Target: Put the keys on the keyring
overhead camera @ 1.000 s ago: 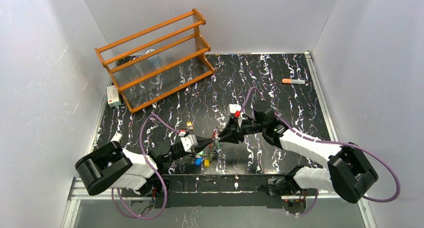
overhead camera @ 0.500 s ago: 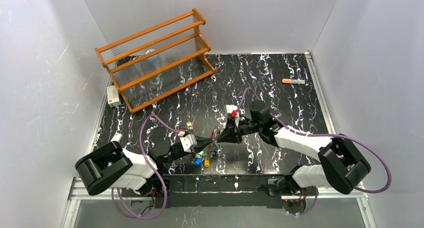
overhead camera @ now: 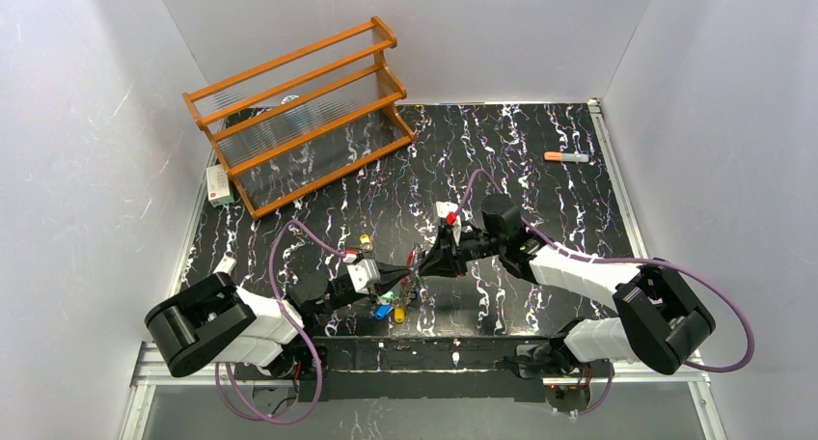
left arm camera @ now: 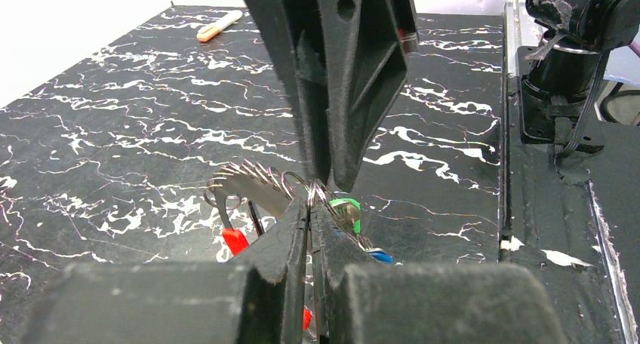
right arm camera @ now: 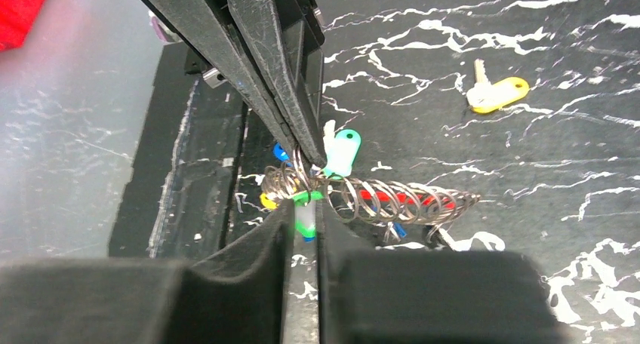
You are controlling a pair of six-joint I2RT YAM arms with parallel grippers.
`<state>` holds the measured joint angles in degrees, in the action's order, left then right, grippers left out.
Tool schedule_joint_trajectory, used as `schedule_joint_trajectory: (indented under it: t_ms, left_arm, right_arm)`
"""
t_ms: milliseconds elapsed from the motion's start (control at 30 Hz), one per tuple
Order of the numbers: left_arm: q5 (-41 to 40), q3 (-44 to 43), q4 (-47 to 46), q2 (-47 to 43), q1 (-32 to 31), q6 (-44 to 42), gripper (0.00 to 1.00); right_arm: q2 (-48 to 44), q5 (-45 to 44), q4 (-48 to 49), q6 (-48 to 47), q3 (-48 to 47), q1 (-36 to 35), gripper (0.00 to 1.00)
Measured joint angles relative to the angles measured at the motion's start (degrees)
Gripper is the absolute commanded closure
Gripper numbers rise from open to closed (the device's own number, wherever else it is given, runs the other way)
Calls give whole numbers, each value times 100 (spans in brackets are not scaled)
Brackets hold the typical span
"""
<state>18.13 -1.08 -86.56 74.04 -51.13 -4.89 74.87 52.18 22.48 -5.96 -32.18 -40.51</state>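
Left tool (left arm camera: pixel 309 210): keyring (right arm camera: pixel 400 201) (right (right arm camera: pixel 304 217): green key (right arm camera: pixel 306 198))

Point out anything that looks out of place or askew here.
The wooden rack sits at a slant in the far left corner. One yellow key lies alone, apart from the keyring. An orange-capped marker lies stray far right.

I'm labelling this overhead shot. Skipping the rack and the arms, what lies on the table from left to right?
From left: small white box → loose yellow key → keyring → orange-capped marker.
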Motion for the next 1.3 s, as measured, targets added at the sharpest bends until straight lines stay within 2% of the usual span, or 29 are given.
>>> schedule_joint_trajectory:
  t_ms: [100, 200, 267, 333, 400, 500, 1067, 1300]
  left_arm:
    - [-2, 0, 0, 0, 0, 0, 100]
    - [-7, 0, 0, 0, 0, 0, 100]
    - [-9, 0, 0, 0, 0, 0, 100]
    - [-9, 0, 0, 0, 0, 0, 100]
    - [-9, 0, 0, 0, 0, 0, 100]
    - [-13, 0, 2, 0, 0, 0, 100]
    - [-61, 42, 28, -2, 0, 0, 100]
    - [-57, 42, 136, -2, 0, 4, 100]
  right_arm:
    - [-15, -66, 7, 74, 0, 0, 55]
    - [-39, -107, 63, 153, 0, 0, 53]
    - [-42, -109, 129, 199, 0, 0, 59]
    - [-42, -111, 173, 234, 0, 0, 69]
    - [-22, -114, 173, 269, -2, 0, 84]
    - [118, -114, 138, 273, -48, 0, 99]
    - [144, -404, -304, 4, -103, -11, 99]
    - [457, -339, -271, 22, -166, -31, 99]
